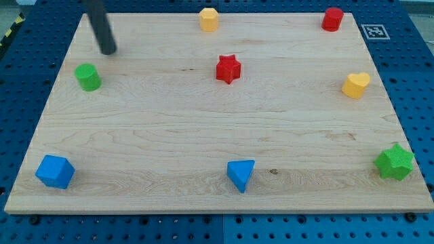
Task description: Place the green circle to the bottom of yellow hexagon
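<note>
The green circle (87,76) stands near the board's left edge, in the upper part. The yellow hexagon (209,19) sits at the board's top edge, near the middle, far to the right of the green circle. My tip (108,51) rests on the board just above and to the right of the green circle, a small gap apart from it. The rod rises out of the view's top.
A red star (228,69) lies below and right of the yellow hexagon. A red block (332,19) is at the top right, a yellow heart (355,85) at the right. A green star (395,162), blue triangle (241,174) and blue cube (54,171) line the bottom.
</note>
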`<state>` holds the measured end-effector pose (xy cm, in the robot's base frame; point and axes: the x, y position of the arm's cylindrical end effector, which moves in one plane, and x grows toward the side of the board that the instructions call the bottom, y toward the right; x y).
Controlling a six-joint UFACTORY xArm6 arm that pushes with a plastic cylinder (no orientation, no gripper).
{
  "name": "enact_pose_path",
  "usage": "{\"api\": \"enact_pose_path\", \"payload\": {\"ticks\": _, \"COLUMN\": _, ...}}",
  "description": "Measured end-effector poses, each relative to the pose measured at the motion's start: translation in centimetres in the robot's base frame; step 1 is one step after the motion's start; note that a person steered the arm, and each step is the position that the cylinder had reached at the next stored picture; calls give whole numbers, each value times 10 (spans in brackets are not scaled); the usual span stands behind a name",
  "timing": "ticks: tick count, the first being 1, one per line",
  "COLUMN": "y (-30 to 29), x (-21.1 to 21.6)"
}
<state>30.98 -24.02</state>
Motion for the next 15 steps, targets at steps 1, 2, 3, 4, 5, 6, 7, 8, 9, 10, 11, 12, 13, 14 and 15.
{"api": "enact_pose_path", "payload": {"ticks": 1, "y": -38, "x": 31}}
{"api": "enact_pose_path", "payload": {"ticks": 2, "y": -55, "x": 88}}
{"api": "enact_pose_path", "payload": {"ticks": 3, "y": -57, "x": 105}}
{"api": "enact_pose_path", "payload": {"ticks": 4, "y": -23, "x": 105}}
{"api": "enact_pose_path", "payload": {"ticks": 5, "y": 31, "x": 105}}
{"api": "enact_pose_path", "payload": {"ticks": 6, "y": 58, "x": 100}}
{"api": "enact_pose_path", "payload": {"ticks": 7, "y": 48, "x": 120}}
{"api": "enact_pose_path", "payload": {"ticks": 8, "y": 34, "x": 140}}
{"api": "enact_pose_path", "payload": {"ticks": 9, "y": -6, "x": 120}}
{"api": "enact_pose_path", "payload": {"ticks": 10, "y": -17, "x": 98}}
{"api": "enact_pose_path", "payload": {"ticks": 11, "y": -17, "x": 98}}
{"api": "enact_pose_path", "payload": {"ticks": 12, "y": -4, "x": 84}}
{"api": "enact_pose_path", "payload": {"ticks": 13, "y": 31, "x": 82}}
{"api": "enact_pose_path", "payload": {"ticks": 14, "y": 52, "x": 72}}
{"api": "enact_pose_path", "payload": {"ticks": 15, "y": 52, "x": 58}}
